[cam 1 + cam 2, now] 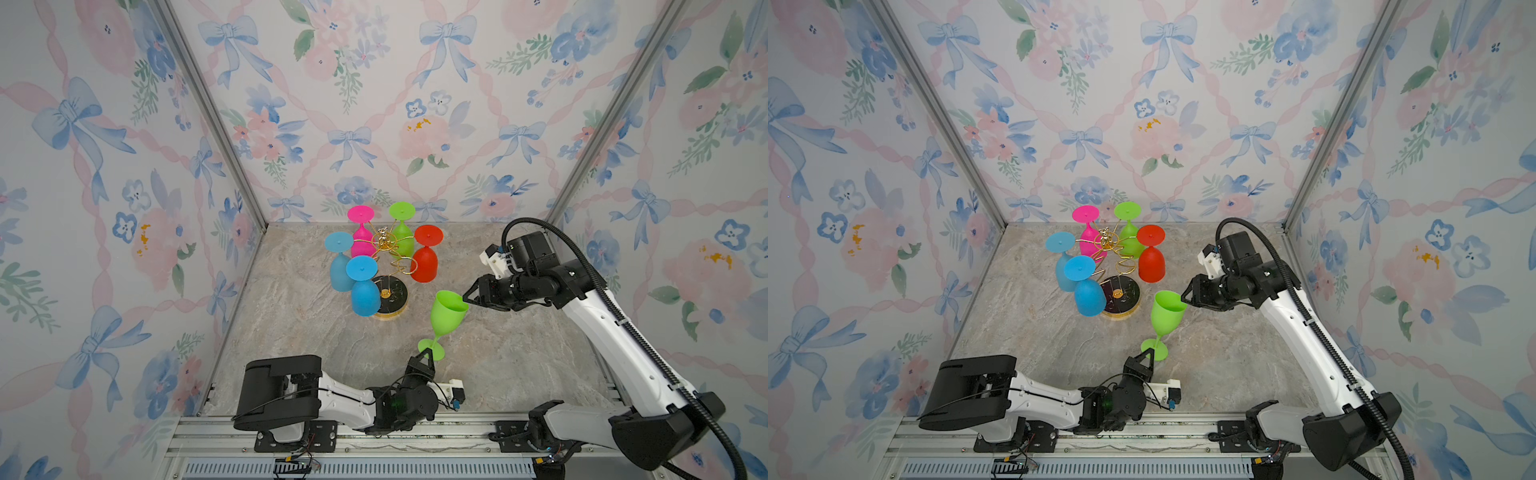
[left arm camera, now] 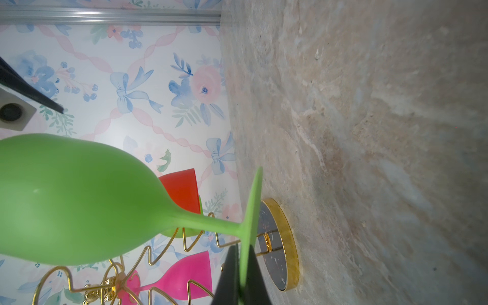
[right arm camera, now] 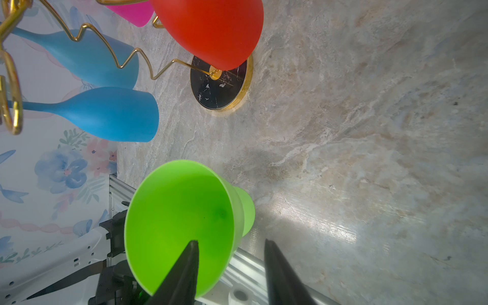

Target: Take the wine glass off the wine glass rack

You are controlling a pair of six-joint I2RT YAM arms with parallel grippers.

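This is looking like a robotics lab cell, dressed up as a home. Flat panels of bow-and-flower wallpaper (image 1: 374, 104) are boxing in a marble-patterned bench (image 1: 498, 365), meeting behind the wine glass rack (image 1: 384, 242) at bare aluminium posts (image 1: 214, 120). In front of the rack, a slotted metal rail (image 1: 415, 432) is carrying the left arm (image 1: 345, 395) and the right arm (image 1: 623, 332), both bolted down (loose wires (image 1: 307, 451) are showing too), and a black corrugated cable hose (image 1: 505, 237) is trailing along the right arm.
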